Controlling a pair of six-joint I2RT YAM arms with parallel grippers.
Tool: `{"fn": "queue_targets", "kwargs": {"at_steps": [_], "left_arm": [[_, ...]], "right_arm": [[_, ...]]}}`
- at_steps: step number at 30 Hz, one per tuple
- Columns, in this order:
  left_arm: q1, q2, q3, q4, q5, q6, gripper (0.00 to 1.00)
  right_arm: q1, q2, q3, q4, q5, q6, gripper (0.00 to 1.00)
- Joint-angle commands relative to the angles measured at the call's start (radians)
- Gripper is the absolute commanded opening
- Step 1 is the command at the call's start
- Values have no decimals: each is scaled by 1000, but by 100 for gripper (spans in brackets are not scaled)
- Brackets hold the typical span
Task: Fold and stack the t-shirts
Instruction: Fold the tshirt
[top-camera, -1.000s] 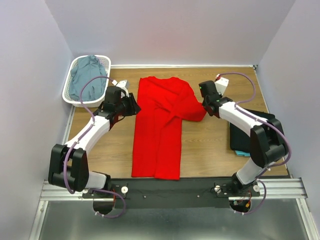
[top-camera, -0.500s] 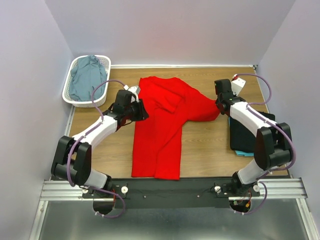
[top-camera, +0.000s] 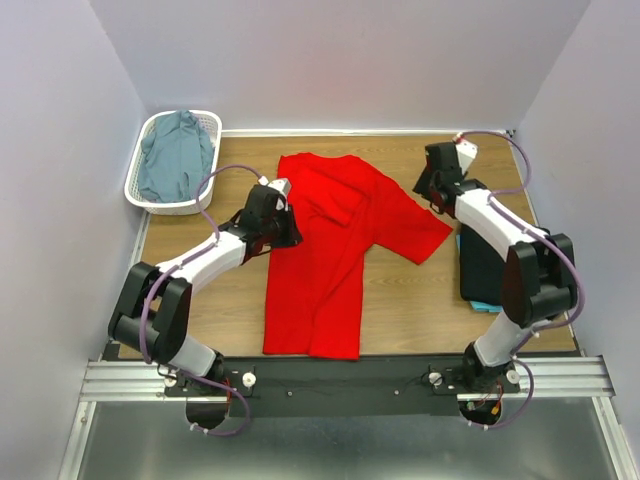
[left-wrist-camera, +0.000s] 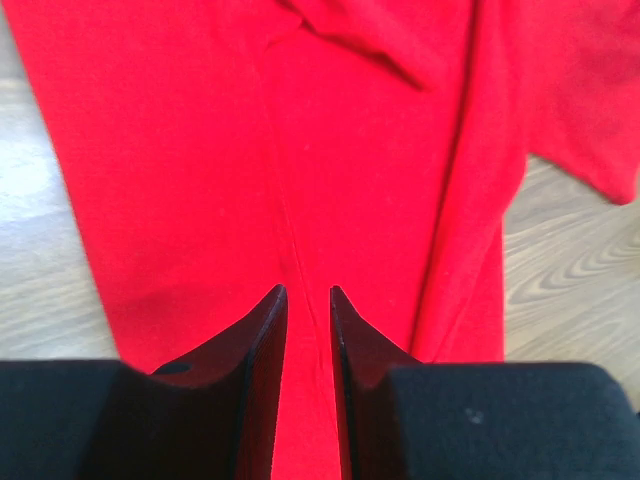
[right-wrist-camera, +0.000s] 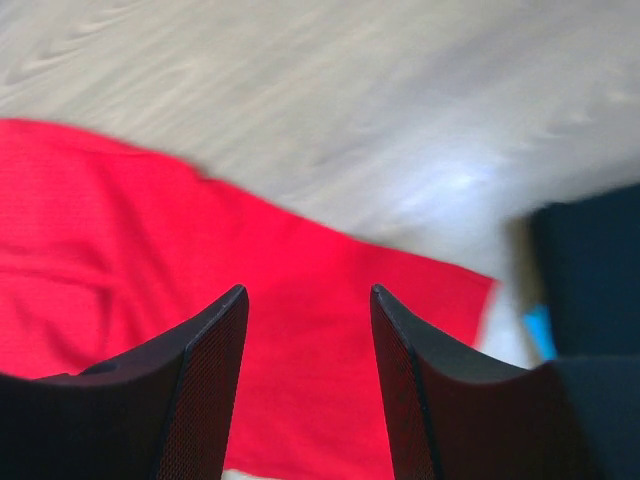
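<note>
The bright red t-shirt (top-camera: 325, 260) lies lengthwise on the table's middle, its right sleeve spread flat toward the right. My left gripper (top-camera: 283, 232) rests over the shirt's left side. In the left wrist view its jaws (left-wrist-camera: 308, 290) stand a narrow gap apart over the red cloth (left-wrist-camera: 350, 150), with a faint crease running between them. My right gripper (top-camera: 432, 192) hovers open at the far side of the sleeve. The right wrist view shows it (right-wrist-camera: 308, 290) holding nothing, with the sleeve (right-wrist-camera: 150, 250) flat below. A folded black t-shirt (top-camera: 495, 265) lies on a teal one (top-camera: 484, 306) at the right.
A white lattice basket (top-camera: 160, 206) at the back left corner holds a grey-blue t-shirt (top-camera: 175, 155). Walls close in the table on the left, back and right. The black stack (right-wrist-camera: 590, 270) and its teal edge (right-wrist-camera: 537, 330) sit just right of the sleeve.
My right gripper pulled the sleeve out to the right, opened and let it go; the sleeve now lies flat. My left gripper moved right onto the shirt and its jaws narrowed.
</note>
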Motion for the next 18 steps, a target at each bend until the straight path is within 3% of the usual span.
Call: {"fn": "queue_targets", "kwargs": {"at_steps": [1, 10, 18], "left_arm": [[-49, 57, 29, 9, -101, -35, 31], [-98, 132, 111, 10, -173, -76, 29], [-98, 143, 160, -26, -213, -68, 29]], "right_arm": [[102, 115, 163, 3, -132, -31, 59], [174, 443, 478, 8, -302, -40, 57], [182, 552, 528, 8, -366, -46, 43]]}}
